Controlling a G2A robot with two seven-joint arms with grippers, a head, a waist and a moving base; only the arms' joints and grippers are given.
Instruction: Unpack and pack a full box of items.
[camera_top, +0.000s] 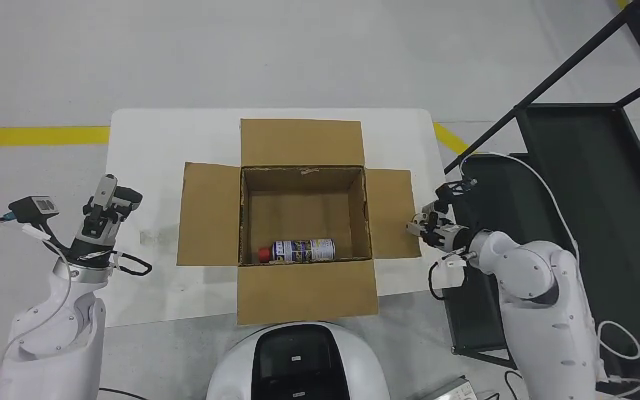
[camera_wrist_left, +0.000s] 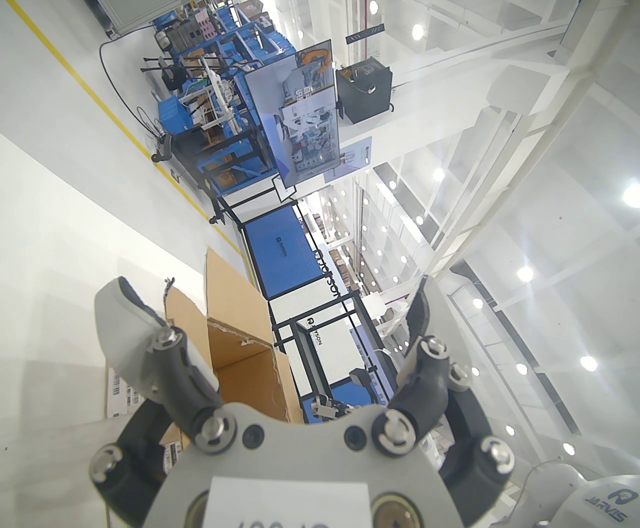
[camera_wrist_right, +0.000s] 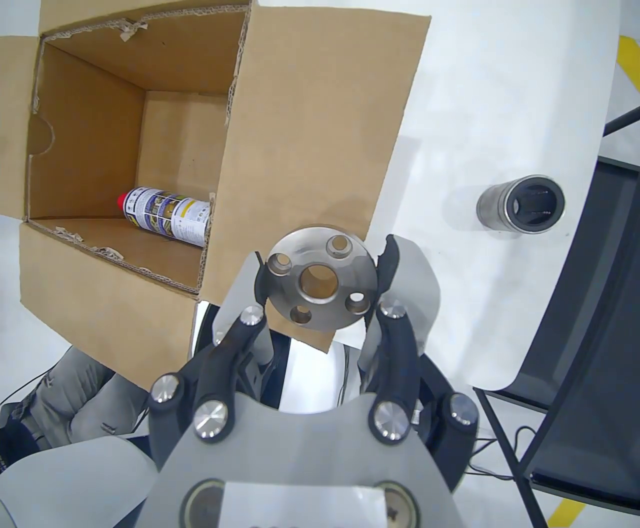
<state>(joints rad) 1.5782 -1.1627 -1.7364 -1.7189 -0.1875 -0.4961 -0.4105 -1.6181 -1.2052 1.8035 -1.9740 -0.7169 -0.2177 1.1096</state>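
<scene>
Beside the right flap of the box (camera_top: 392, 212), your right gripper (camera_wrist_right: 322, 272) clamps the metal flange (camera_wrist_right: 340, 275) by its rim. The opening lies to its left, where the spray can (camera_wrist_right: 167, 215) rests along the near wall. Your left gripper (camera_wrist_left: 270, 310) stands wide, farther off.

- Box (camera_top: 300, 143): sitting mid-table (camera_top: 150, 150), flaps lying spread outward.
- Spray can (camera_top: 305, 250): lying on its side inside the box, against the wall nearest the robot.
- Cylinder (camera_wrist_right: 520, 202): standing on the table, right of the box.
- Disc (camera_wrist_right: 345, 275): sitting in the right gripper (camera_wrist_right: 324, 260), at the box's right flap.
- Left gripper (camera_top: 115, 200): hanging left of the box.
</scene>
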